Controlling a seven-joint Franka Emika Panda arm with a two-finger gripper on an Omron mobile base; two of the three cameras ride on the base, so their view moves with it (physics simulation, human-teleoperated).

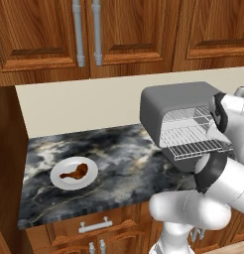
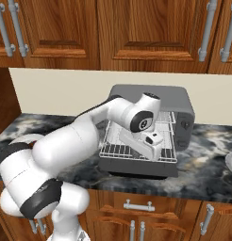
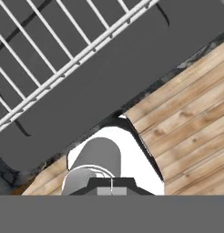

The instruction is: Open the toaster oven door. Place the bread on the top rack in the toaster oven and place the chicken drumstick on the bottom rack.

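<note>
One toaster oven (image 1: 166, 106) — two racks (image 1: 191, 130) — one drumstick (image 1: 76, 172), two plates (image 1: 59, 181).

The toaster oven (image 1: 178, 116) is seen from front-left in the left base view and from the front (image 2: 151, 132) in the right. Its door (image 3: 109, 86) is viewed closely, downward, from the hand.

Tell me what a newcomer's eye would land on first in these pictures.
The white arm stretches across to the dark grey toaster oven at the back of the marble counter, its door folded down and silver wire racks pulled out. To the left, apart from it, a chicken drumstick lies on a white plate.
</note>
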